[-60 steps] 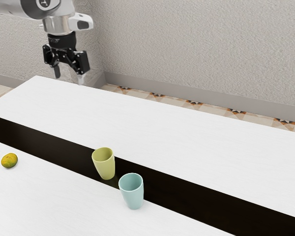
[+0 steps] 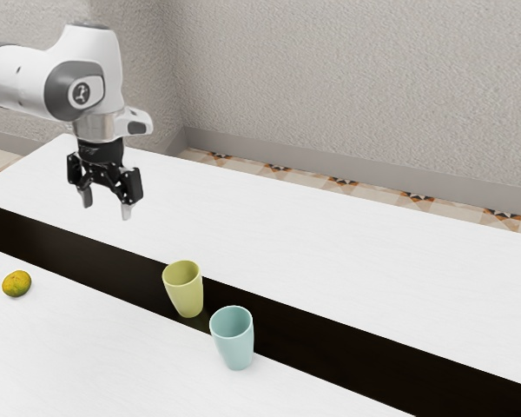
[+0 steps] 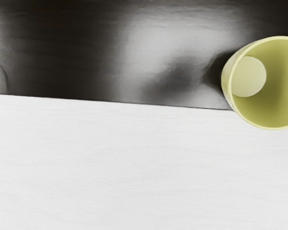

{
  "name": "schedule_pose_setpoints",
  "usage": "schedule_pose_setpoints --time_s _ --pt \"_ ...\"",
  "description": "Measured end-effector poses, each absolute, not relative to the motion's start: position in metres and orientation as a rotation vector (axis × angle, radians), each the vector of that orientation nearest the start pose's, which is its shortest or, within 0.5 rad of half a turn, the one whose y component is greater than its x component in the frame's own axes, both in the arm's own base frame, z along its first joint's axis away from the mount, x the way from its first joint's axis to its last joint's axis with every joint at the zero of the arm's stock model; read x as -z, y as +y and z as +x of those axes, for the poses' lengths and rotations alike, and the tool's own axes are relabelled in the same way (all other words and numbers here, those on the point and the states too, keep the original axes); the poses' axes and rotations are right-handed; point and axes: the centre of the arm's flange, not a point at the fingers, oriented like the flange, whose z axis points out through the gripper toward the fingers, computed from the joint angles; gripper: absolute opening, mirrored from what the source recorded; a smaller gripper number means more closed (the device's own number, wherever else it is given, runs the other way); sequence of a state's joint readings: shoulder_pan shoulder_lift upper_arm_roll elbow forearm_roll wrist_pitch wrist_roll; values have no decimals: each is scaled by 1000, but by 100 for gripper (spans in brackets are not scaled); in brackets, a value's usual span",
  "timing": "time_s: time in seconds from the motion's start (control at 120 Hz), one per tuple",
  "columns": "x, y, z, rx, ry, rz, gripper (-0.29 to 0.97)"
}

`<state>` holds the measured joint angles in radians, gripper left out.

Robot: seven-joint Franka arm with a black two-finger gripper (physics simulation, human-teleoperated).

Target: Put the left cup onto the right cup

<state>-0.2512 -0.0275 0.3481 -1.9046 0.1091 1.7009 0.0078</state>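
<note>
Open air separates the black hand [image 2: 106, 207] from the upright yellow-green plastic cup [image 2: 183, 288], crowded only by the pale blue plastic cup [image 2: 232, 336] just beside it.

The white Franka arm [image 2: 35, 78] is shown entering from the exterior view's left and bent downward at the wrist. The black gripper [image 2: 107, 207] is pointed down, with its two fingers [image 2: 127, 208] spread apart.

Your exterior camera stands raised at one side, looking down across the white tabletop [image 2: 330, 234] toward the rough grey wall [image 2: 347, 78] at the frame's top. Your wrist camera looks straight down from close above. Both catch the yellow-green tapered cup [image 2: 183, 288] [image 3: 271, 98] and the tabletop's dark stripe [image 2: 347, 347] [image 3: 86, 48].
</note>
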Motion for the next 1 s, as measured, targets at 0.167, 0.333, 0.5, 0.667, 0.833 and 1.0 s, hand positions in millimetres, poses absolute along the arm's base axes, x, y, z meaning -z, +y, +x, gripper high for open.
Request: schedule_pose_setpoints --time_s 0.167,0.333,0.5,0.667,0.833,1.0 --pt "-463 57 535 -195 -73 -3045 68" --pt "-439 45 559 -139 -57 -3048 68" --pt "-421 -5 573 -89 54 -3066 68" --pt "-390 1 570 -108 27 -3075 68" --pt "-371 3 570 -96 17 -3077 68" --pt "-361 6 566 -91 7 -3080 68"
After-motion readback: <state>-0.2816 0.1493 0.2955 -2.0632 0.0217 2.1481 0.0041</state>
